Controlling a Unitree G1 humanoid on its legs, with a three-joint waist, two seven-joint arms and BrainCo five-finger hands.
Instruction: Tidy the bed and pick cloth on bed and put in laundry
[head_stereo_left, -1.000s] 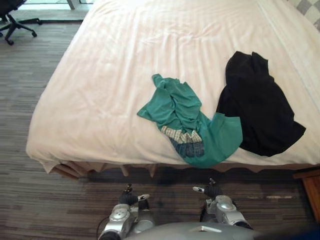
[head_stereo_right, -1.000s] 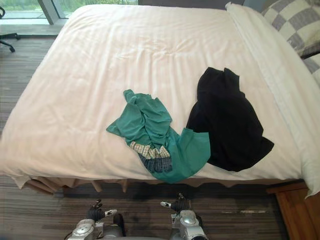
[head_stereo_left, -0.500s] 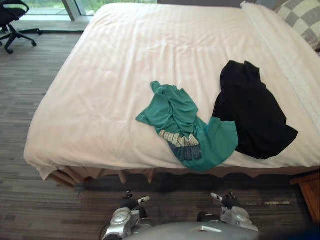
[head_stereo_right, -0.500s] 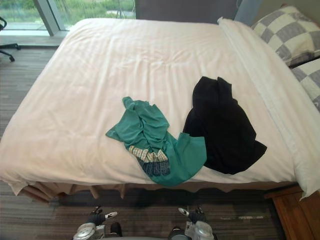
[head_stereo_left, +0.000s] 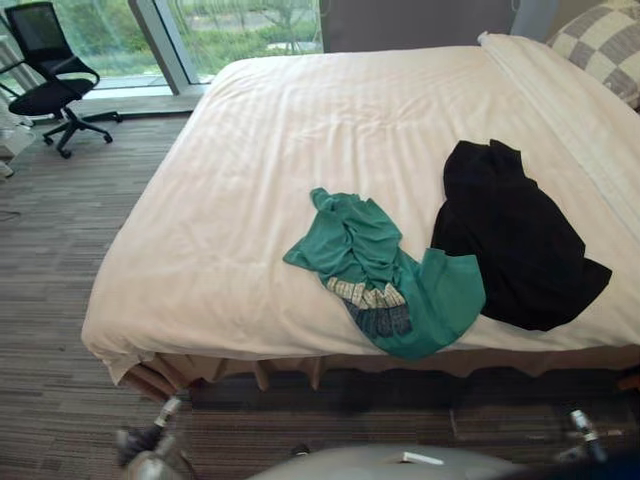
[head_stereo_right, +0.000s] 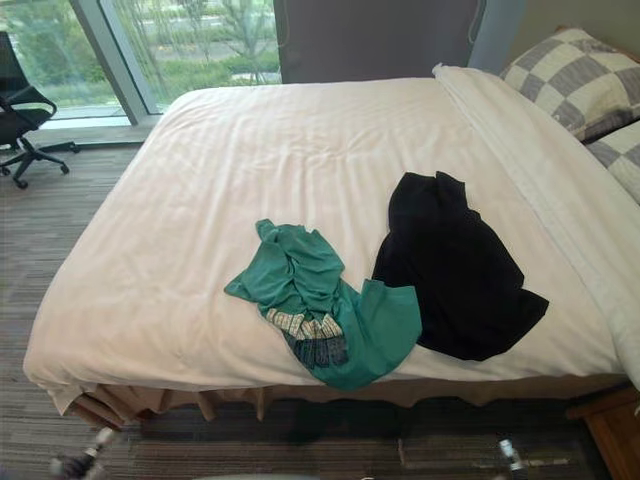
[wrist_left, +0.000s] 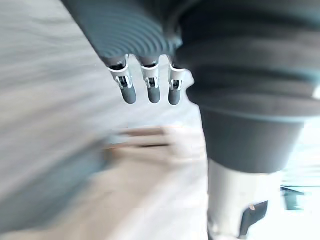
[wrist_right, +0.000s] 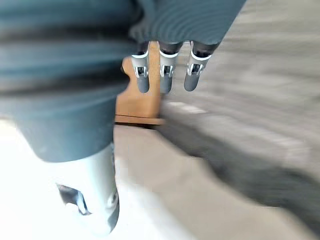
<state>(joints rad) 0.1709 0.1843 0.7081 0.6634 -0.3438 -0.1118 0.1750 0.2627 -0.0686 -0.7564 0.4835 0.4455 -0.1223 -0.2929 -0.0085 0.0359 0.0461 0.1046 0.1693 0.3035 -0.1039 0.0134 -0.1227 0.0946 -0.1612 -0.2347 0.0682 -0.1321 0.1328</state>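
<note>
at near edge of bed (head_stereo_left: 230, 230), ahead: green t-shirt (head_stereo_left: 372, 262), slanting toward nearer right hand (wrist_right: 165, 82), fingers slack, empty; left hand (wrist_left: 148, 91) same.

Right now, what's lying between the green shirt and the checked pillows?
The black cloth, touching the green shirt, then bare white bedding up to the checked pillows, in the right eye view.

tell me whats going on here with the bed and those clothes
The robot faces a white bed with two garments lying on it near the robot's edge: a crumpled green shirt and, on the robot's right of it, a black garment, their edges touching. Neither has been picked up yet. The left hand and right hand hang low over the floor, fingers straight, holding nothing.
</note>
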